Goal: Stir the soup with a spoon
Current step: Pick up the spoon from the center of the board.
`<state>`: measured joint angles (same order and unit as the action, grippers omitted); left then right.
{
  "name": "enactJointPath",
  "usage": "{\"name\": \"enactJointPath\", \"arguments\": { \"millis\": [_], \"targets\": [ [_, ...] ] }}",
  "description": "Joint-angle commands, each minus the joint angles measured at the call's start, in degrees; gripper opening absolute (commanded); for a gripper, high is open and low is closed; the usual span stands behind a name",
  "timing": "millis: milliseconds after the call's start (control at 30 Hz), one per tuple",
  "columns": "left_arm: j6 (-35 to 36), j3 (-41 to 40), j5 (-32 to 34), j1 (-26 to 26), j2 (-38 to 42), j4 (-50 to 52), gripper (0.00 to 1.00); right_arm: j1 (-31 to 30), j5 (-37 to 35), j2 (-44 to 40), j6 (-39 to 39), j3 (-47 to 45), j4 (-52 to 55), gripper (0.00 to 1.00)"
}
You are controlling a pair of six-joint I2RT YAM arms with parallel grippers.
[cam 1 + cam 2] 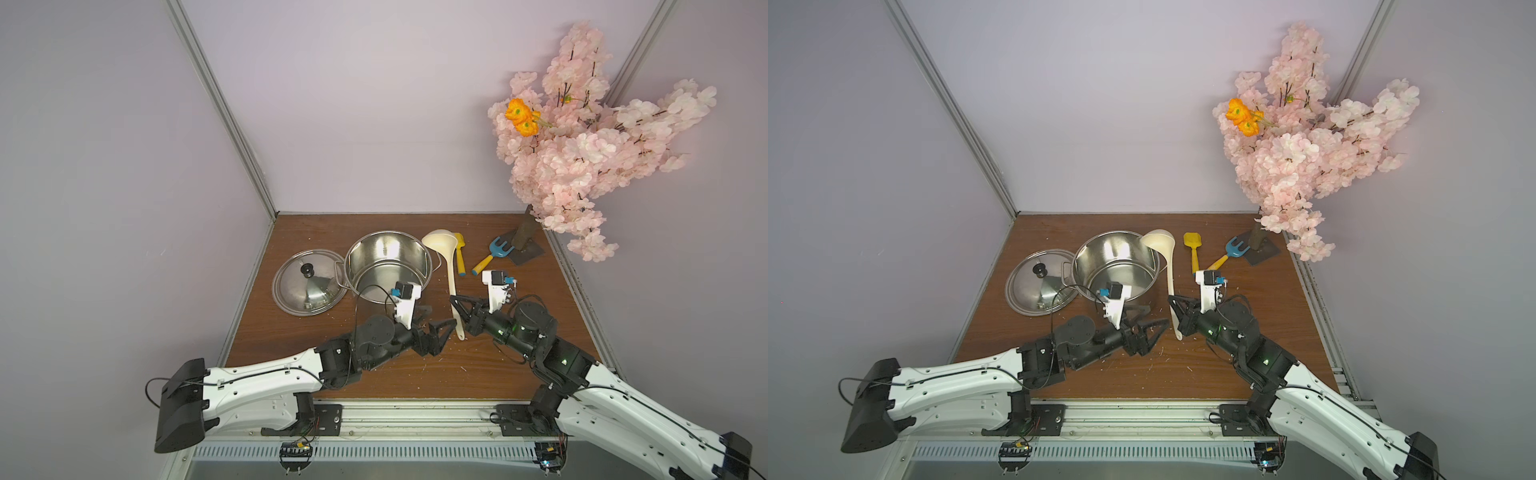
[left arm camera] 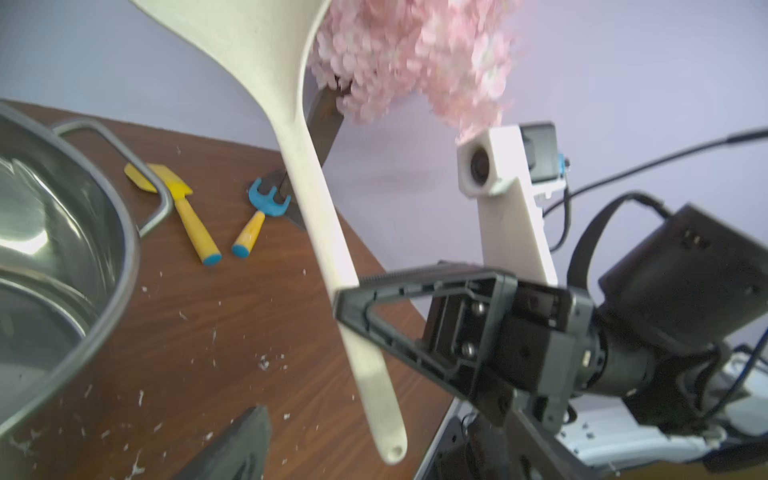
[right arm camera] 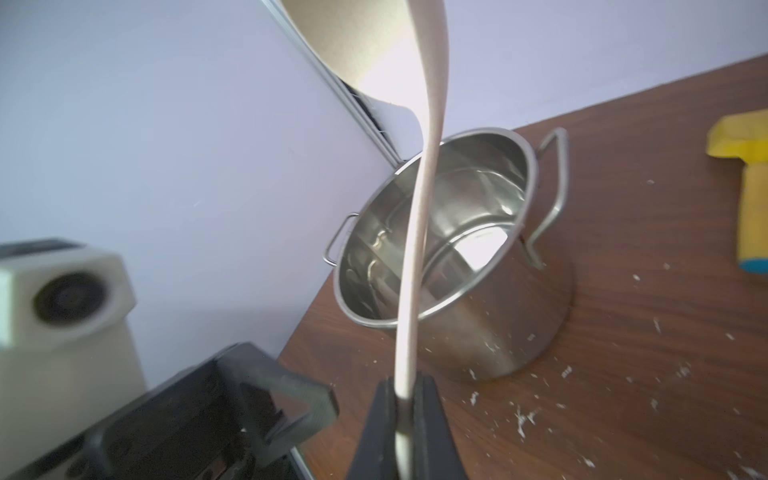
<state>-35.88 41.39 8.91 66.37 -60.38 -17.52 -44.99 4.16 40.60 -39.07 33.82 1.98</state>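
Pinching the slim handle of the spoon point(image 1: 451, 266) near its free end, the right gripper point(image 1: 454, 300) is holding it tilted above the wooden table point(image 1: 415, 374), with the round bowl raised just beside the rim of the open steel pot point(image 1: 386, 249), between the pot and the yellow toy shovel point(image 1: 1192, 243). The left gripper point(image 1: 441, 315) is hovering with its jaws spread wide, just beside the handle's end and apart from it. The lid point(image 1: 307, 286) is lying on the table at the pot's other side.

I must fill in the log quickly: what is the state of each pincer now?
Left pincer: open, holding nothing.
Right pincer: closed on the spoon handle.
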Motion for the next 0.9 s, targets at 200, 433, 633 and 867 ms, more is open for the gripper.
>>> {"name": "enactJointPath", "arguments": {
  "millis": [200,433,633,867],
  "targets": [
    [-1.3,13.3,-5.0,-9.1,-2.3,10.4,0.87,3.8,23.2,7.7,3.6,4.7,-17.4,0.0],
    [-4.7,12.7,-12.1,-13.8,-3.4,7.8,0.78,7.2,32.4,11.6,-0.4,5.0,-27.8,0.0],
    [-5.4,12.6,-15.1,-14.5,-4.0,5.0,0.6,9.4,38.3,14.2,-5.2,4.2,-35.3,0.0],
    [-6.3,11.4,-18.8,-15.0,-3.8,0.3,0.24,11.1,40.7,14.9,-7.9,2.7,-38.7,0.0]
  ]
}}
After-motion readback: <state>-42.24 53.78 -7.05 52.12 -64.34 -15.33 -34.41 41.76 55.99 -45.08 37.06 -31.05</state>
